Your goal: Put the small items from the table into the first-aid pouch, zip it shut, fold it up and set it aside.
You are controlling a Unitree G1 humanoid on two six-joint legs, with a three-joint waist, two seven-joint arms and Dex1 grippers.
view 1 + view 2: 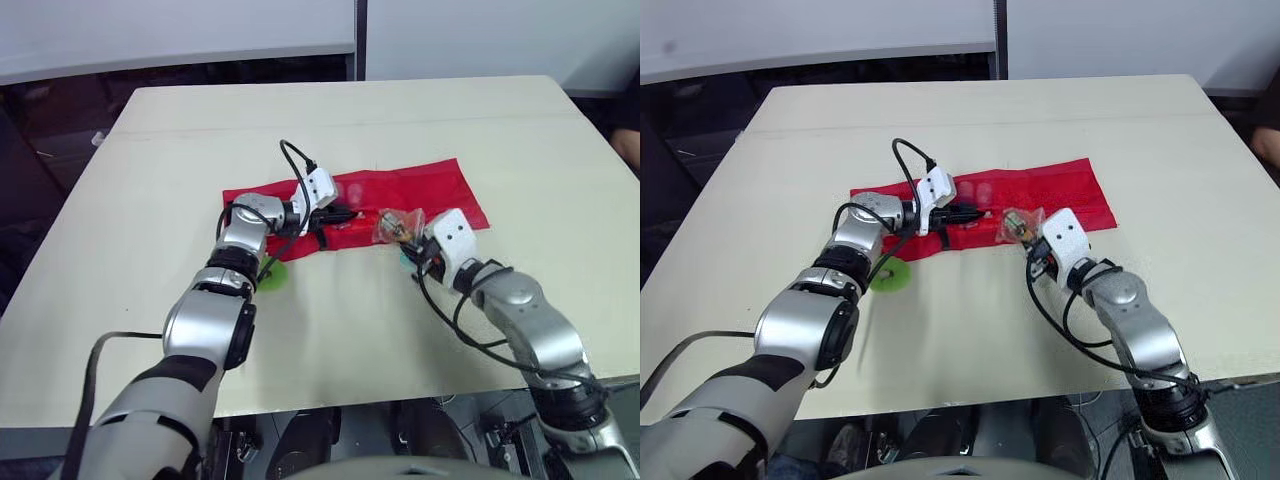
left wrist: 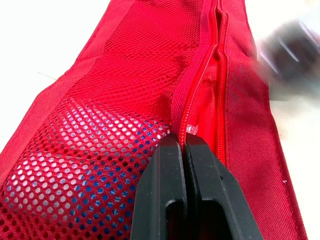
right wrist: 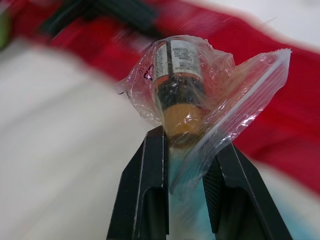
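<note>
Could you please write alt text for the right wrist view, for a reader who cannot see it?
The right gripper pinches a clear zip bag holding a small labelled bottle with an orange cap. Behind it, the red pouch lies on the pale table.

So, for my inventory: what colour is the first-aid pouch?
Red pouch, best in left wrist view.

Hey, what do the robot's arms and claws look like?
The left arm and right arm have rounded silver shells with black joints. Each wrist carries a white boxy housing, with black cables looping from it. The left claw and right claw each have two flat black fingers.
</note>
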